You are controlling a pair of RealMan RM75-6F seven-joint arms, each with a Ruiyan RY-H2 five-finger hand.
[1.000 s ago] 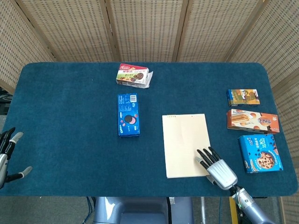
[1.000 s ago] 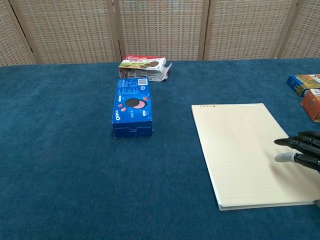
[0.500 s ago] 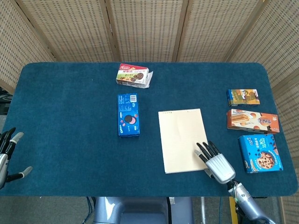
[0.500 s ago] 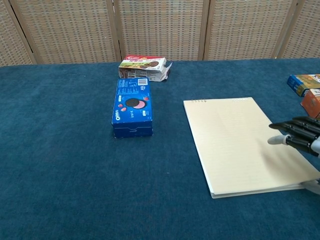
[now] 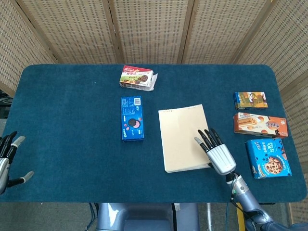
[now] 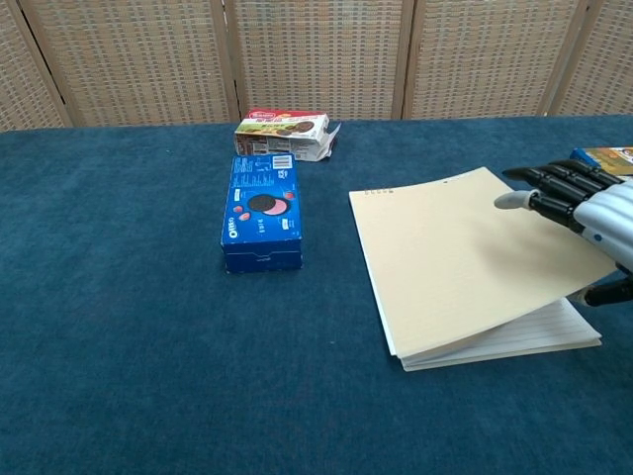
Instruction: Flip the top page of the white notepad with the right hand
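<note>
A: Notepad point(image 5: 183, 138)?
B: Middle of the table point(image 5: 72, 120), toward the front edge. Its top page is raised at the right side; lined sheets show beneath in the chest view.

A: Right hand point(image 5: 219, 153)?
B: At the notepad's right edge, fingers point(image 6: 549, 188) stretched over the lifted page. Whether it pinches the page cannot be told.

A: Left hand point(image 5: 7, 161)?
B: Front-left corner, fingers spread, holding nothing.

A: Other stock?
B: Blue box point(image 5: 132, 118) left of the notepad; red box point(image 5: 137, 78) behind it; three boxes point(image 5: 260, 125) along the right edge.
</note>
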